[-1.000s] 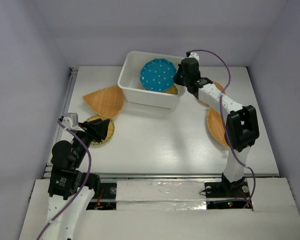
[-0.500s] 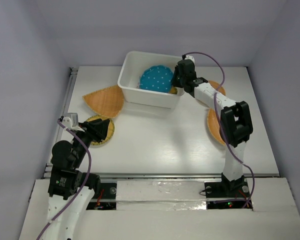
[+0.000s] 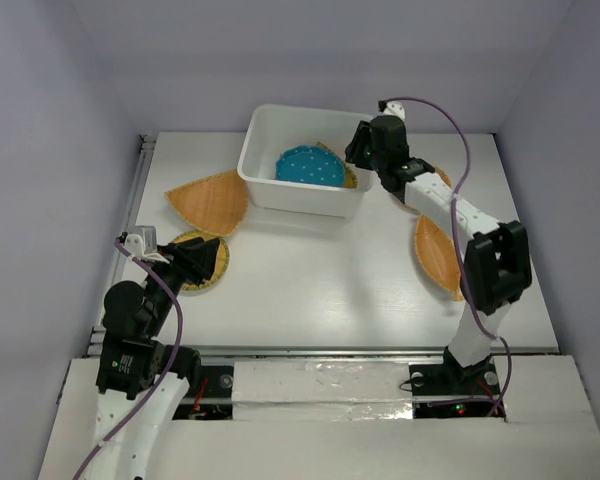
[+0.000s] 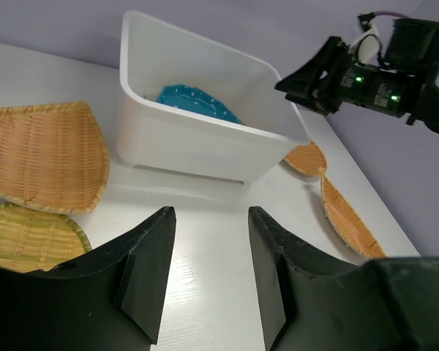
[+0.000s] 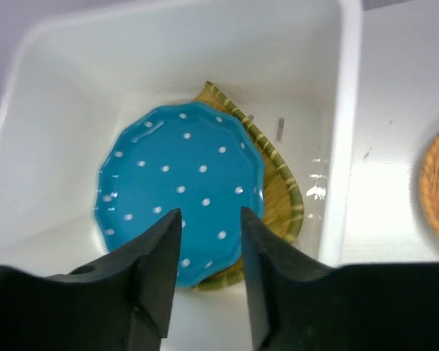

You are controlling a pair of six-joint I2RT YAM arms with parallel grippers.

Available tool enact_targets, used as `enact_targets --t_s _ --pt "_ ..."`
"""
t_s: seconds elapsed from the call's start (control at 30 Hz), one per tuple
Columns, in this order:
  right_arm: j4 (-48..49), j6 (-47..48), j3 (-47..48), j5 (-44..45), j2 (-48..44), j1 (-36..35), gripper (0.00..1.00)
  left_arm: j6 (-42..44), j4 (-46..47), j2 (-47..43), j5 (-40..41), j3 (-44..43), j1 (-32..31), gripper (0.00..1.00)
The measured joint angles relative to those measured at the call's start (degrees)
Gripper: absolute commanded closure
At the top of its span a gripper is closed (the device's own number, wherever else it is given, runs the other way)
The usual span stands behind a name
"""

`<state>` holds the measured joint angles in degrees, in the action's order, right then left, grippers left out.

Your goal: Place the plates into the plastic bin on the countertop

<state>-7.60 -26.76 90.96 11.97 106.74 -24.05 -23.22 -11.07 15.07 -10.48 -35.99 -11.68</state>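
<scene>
Teal plate (image 5: 179,197) gleaming glossy, fan-shaped wicker plate (image 4: 40,157) showing rough woven fibre, plastic bin (image 5: 349,110) looking smooth and faintly shiny, white bench (image 4: 205,241) reflecting softly, right hand (image 5: 210,223) appearing matt black

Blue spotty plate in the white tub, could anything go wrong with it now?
1. The round teal dotted plate lies on a green-rimmed wicker plate, not flat on the floor of the white plastic bin, so it might rock or slide when more plates land on it.
2. The right gripper hangs open above it, near the bin's wall; pulling out carelessly could bump the rim and shift the bin.
</scene>
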Motion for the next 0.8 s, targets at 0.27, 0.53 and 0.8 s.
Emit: enact_targets --t_s 0.27,0.53,0.8 --pt "8.0 -0.9 -15.1 -4.2 -22.0 -1.2 1.00 -0.1 0.0 0.0 0.0 0.0 0.0 0.72" --pt "19.4 -6.1 -22.9 -7.6 -19.2 -21.7 1.00 -0.1 -0.5 0.0 0.9 0.0 -0.1 1.00" --pt "21.7 -14.8 -21.2 -7.9 2.0 -35.6 0.45 -0.1 -1.1 0.0 2.0 0.0 -0.2 0.87"
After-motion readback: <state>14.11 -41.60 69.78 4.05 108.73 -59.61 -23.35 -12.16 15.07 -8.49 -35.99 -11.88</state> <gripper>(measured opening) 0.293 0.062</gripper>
